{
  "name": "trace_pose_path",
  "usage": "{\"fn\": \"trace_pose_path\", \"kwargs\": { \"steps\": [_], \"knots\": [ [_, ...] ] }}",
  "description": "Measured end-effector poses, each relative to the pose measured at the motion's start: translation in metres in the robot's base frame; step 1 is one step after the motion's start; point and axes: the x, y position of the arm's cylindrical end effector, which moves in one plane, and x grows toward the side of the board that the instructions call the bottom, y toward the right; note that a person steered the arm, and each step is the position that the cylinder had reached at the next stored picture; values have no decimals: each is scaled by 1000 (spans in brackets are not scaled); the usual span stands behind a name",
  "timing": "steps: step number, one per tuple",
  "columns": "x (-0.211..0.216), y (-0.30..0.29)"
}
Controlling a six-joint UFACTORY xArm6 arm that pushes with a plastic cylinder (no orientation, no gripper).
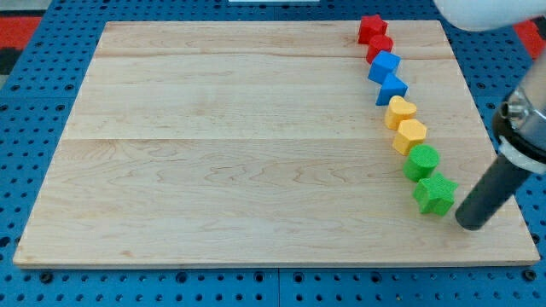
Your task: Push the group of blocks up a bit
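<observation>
Pale wood is making up the board (256, 153), which is lying flat on a blue pegboard surface (34, 102) dotted with holes. Eight small blocks are sitting in a slanted chain along the view's right side of the board, running from the view's top down toward the lower right. At the top, a red star (371, 28) is sitting close to the board's upper edge, with a second red block (380, 47), its shape hard to make out, touching it just below. Next, a blue cube-like block (385, 66) and a blue block with a pointed outline (392, 88) are following in line. Below them, two yellow blocks are lying one after the other, the upper one (400, 111) rounded with a notch and the lower one (410, 135) looking six-sided. A green round block (421, 161) and a green star (435, 194) are closing the chain at the bottom. Each block is touching or sitting just beside its neighbours. The dark rod is slanting in from the view's right, and my tip (470, 223) is resting on the board just beside the green star, to its lower right, with a narrow gap between them. There is no pincer on this arm, so no open or closed state is showing.
</observation>
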Motion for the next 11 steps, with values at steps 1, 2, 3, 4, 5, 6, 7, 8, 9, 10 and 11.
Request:
{"fn": "trace_pose_path", "kwargs": {
  "steps": [1,2,3,4,5,6,7,8,9,10,11],
  "knots": [
    [-10,-10],
    [-18,-22],
    [-5,-23],
    [2,-30],
    [-10,-33],
    [-25,-42],
    [-41,-50],
    [-59,-50],
    [-60,-50],
    [-70,-50],
    [-95,-50]
  ]
}}
